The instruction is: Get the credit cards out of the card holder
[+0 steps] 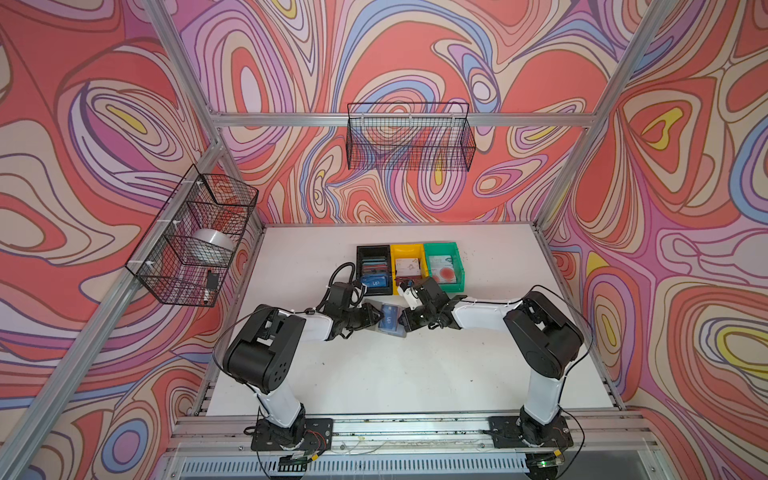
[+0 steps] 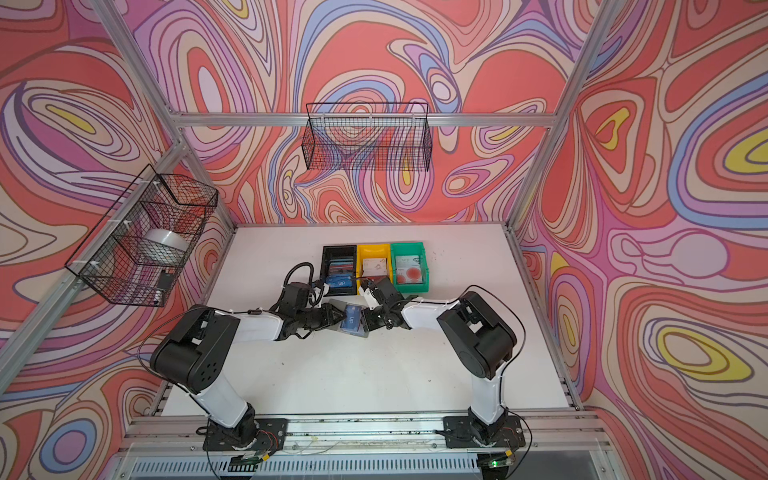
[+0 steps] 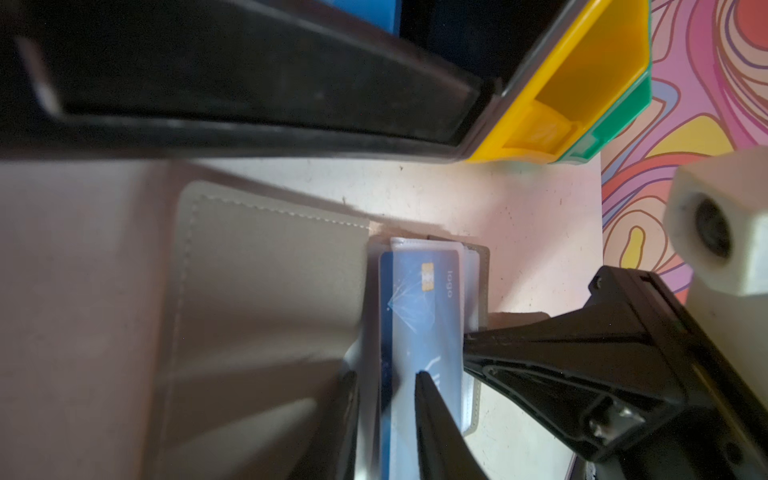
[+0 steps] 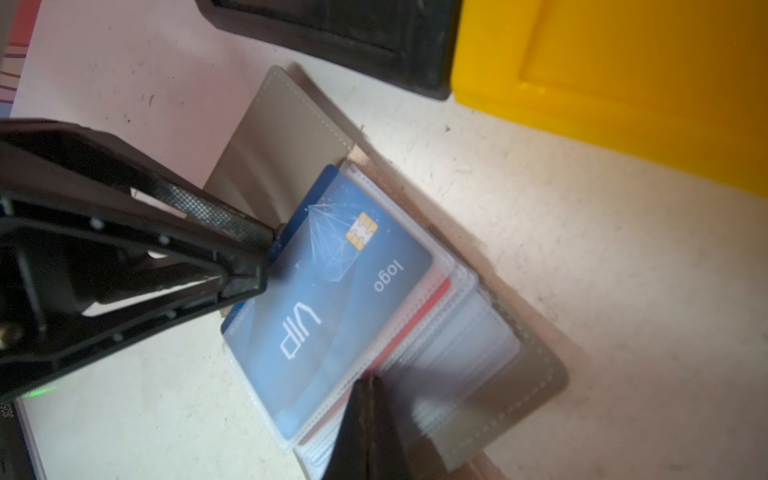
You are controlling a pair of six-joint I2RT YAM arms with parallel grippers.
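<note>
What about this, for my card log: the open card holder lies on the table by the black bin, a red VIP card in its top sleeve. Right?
No: the VIP card in the top sleeve is blue, not red, as the right wrist view shows. Otherwise yes: the open card holder lies on the table by the black bin.

Blue card [image 4: 332,291] in holder [image 4: 274,137] — "VIP" & "logo"; 2nd blue card [image 2: 340,283], black bin [image 2: 325,266] — "VIP".

Robot test cell, laboratory type: aluminium frame [image 1: 291,119], swirl-printed walls [image 1: 83,124], white table [image 1: 415,374], wire basket [image 1: 409,141] at twelve o'clock, robot arms [image 1: 266,353] bolted at six o'clock.
</note>
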